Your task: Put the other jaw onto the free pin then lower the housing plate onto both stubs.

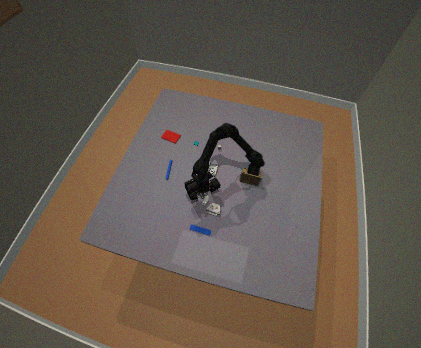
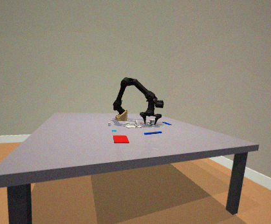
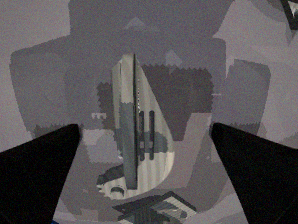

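Observation:
My gripper (image 1: 204, 197) (image 2: 150, 123) (image 3: 147, 130) is open, pointing down low over the table, with nothing gripped. The loose jaw (image 3: 159, 167), a pale ribbed piece with an upright wall, two slots and small teeth at one end, lies between the spread fingertips in the wrist view. The white housing plate (image 1: 214, 208) lies near the gripper; part of it shows at the bottom edge of the wrist view (image 3: 176, 209). The white base (image 1: 213, 169) (image 2: 131, 127) stands on the gripper's other side with a part raised on it. Its pins and seated jaw are too small to make out.
A red plate (image 1: 171, 136) (image 2: 121, 139), a small teal piece (image 1: 196, 143) (image 2: 114, 130), a small white piece (image 1: 219, 147) (image 2: 109, 123) and two blue bars (image 1: 169, 169) (image 1: 200, 230) (image 2: 152, 132) (image 2: 167, 123) lie around the work area. The arm's brown mount (image 1: 251, 177) (image 2: 121, 116) stands behind.

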Motion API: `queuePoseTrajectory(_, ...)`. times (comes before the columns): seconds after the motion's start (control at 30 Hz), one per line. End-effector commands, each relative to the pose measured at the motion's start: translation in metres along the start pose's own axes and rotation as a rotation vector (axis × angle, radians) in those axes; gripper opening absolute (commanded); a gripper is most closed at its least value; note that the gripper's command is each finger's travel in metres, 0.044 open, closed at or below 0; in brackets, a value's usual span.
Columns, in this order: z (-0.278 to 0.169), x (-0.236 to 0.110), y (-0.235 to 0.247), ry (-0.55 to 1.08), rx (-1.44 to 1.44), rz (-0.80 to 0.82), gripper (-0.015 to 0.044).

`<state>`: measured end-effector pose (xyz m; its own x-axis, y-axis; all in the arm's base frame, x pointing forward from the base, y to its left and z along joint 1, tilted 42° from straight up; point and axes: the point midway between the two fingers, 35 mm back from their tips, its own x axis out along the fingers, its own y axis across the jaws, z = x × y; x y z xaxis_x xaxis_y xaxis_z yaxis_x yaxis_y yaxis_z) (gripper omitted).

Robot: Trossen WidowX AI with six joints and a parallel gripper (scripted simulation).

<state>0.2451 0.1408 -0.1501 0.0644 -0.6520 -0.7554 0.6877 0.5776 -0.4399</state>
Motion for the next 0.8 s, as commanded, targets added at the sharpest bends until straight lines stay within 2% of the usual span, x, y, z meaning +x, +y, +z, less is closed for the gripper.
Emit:
queuePoseTrajectory(0.0,0.0003,0.0003,0.0000,-0.004,-0.006,0.001,0.0440)
queuePoseTrajectory(0.37,0.0000,0.0000,0.0000,0.000,0.000,0.000,0.0151)
queuePoseTrajectory(0.47,0.0000,0.0000,0.0000,0.000,0.000,0.000,0.0134)
queuePoseTrajectory(0.77,0.0000,0.0000,0.0000,0.000,0.000,0.000,0.0134)
